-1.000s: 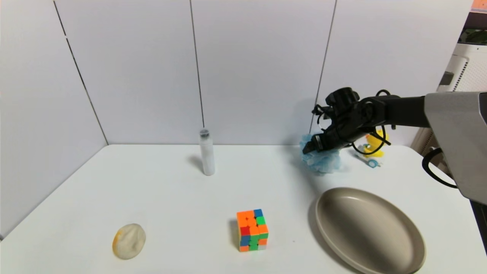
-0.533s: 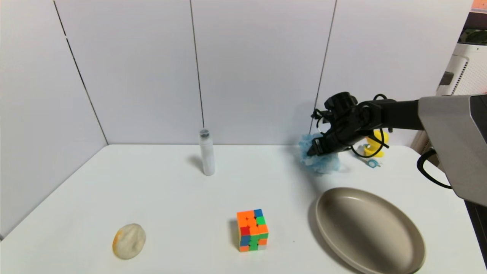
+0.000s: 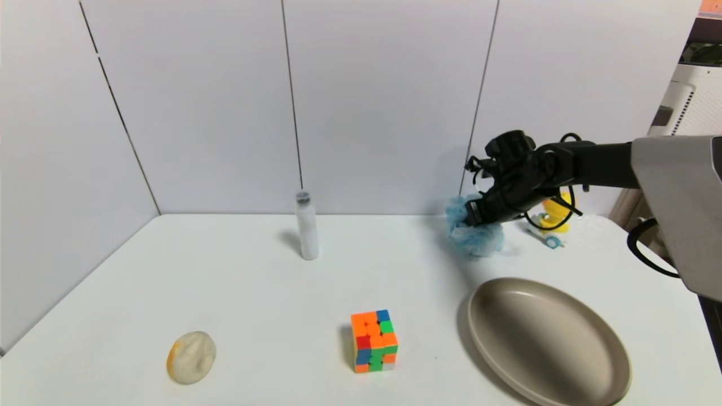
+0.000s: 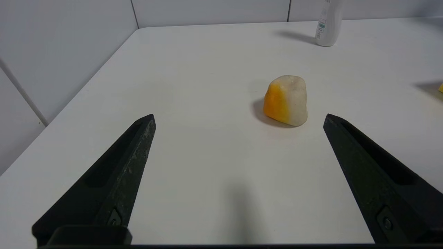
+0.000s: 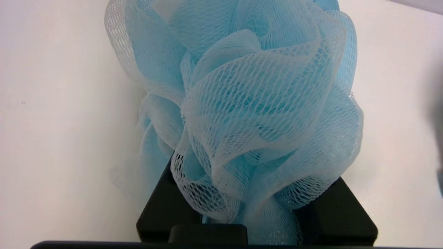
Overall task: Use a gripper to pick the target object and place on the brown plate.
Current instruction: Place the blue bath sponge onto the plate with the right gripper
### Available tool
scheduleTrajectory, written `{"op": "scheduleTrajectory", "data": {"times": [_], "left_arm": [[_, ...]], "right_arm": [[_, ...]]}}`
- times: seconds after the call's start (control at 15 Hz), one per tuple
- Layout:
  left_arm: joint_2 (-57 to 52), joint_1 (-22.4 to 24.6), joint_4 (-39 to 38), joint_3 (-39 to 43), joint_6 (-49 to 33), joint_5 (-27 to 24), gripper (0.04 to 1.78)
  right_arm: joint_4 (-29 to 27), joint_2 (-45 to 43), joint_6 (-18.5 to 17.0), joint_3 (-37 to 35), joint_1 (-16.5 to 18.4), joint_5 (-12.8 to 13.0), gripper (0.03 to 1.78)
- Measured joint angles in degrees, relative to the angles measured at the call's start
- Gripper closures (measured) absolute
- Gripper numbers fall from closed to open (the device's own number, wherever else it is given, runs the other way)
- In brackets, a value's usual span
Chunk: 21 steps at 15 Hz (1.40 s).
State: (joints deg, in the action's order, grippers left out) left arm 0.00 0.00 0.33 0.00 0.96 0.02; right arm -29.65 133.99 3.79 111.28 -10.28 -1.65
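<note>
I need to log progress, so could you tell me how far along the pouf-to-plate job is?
Done: the right gripper has reached the blue pouf at the back of the table, and its fingers are buried in the mesh. In hand: securing and lifting the pouf, which appears to rest on the table. Left: carrying it to the brown plate, which holds nothing. The left gripper hangs open near the yellow-white lump.

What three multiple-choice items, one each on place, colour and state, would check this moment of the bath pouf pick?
1. Where is the brown plate?
A. near right of the table
B. far left corner
C. under the bottle

2. What colour is the pouf?
A. yellow
B. light blue
C. orange

3. What state is the left gripper in?
A. shut on the cube
B. shut on nothing
C. open

Answers: 1 A, the head view shows it by the robot's right; 2 B, blue mesh fills the right wrist view; 3 C, its fingers stand wide apart over bare table.
</note>
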Motion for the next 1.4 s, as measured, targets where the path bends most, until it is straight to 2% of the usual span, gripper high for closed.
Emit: {"op": "scheduleTrajectory", "data": {"times": [0.4,0.67,1.13,1.33,1.4], "left_arm": [[0.00,0.00,0.02,0.00,0.00,0.00,0.07],[0.00,0.00,0.00,0.00,0.00,0.00,0.07],[0.00,0.00,0.00,0.00,-0.02,-0.02,0.07],[0.00,0.00,0.02,0.00,0.00,0.00,0.07],[0.00,0.00,0.00,0.00,0.00,-0.02,0.07]], "right_arm": [[-0.20,-7.89,-0.18,-3.45,0.35,-0.35,1.20],[-0.04,-19.35,0.01,-16.46,0.46,-0.20,1.22],[0.51,-42.20,0.06,-45.13,0.09,-0.46,1.24],[1.38,-47.71,-0.02,-52.57,-1.12,-0.59,1.26],[3.13,-48.76,-0.11,-54.39,-1.62,-0.74,1.11]]}}
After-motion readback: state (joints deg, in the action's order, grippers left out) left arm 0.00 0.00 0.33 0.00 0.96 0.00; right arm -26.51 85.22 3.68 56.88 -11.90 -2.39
